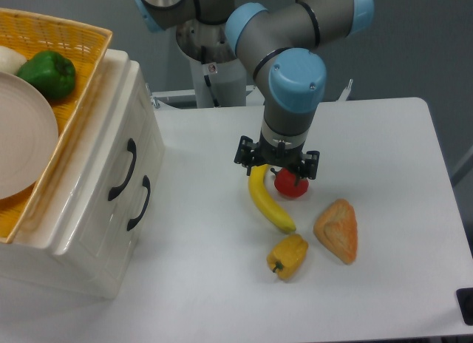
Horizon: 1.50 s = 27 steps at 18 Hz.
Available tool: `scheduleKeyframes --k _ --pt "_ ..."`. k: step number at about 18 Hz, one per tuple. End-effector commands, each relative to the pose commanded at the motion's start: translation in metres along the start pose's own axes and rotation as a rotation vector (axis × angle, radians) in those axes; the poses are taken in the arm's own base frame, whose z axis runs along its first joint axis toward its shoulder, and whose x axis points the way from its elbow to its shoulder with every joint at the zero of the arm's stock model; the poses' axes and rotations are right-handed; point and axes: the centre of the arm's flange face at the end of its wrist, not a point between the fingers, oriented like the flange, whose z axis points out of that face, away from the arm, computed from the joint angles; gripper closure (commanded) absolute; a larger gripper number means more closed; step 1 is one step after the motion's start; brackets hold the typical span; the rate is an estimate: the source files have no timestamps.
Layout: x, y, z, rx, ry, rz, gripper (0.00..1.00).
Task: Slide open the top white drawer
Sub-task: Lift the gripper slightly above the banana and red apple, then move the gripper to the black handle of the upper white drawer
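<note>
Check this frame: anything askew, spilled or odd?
Nothing spilled or damaged. One mismatch: the gripper hangs over the banana and red tomato mid-table, well right of the top white drawer, which is shut. The yellow basket overhangs the cabinet top.

- yellow woven basket [87, 77] up on the cabinet, holding green pepper [48, 74] and white plate [22, 140]
- banana [269, 206], red tomato [290, 185], yellow pepper [287, 256], bread wedge [338, 231] clustered on white table [384, 151]
- lower drawer [137, 210] shut
</note>
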Motion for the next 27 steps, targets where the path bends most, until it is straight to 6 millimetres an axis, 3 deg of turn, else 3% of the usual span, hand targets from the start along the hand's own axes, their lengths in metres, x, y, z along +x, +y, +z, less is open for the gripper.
scheduleKeyframes --k 4,13,22,27 --pt "0.016 0.001 -0.014 0.035 0.037 -0.011 0.0" --pt "0.05 -0.008 -0.02 0.069 0.174 -0.189 0.0" --pt "0.143 -0.029 -0.008 0.034 0.231 -0.167 0.0" --pt "0.158 -0.032 -0.007 0.036 0.251 -0.151 0.0"
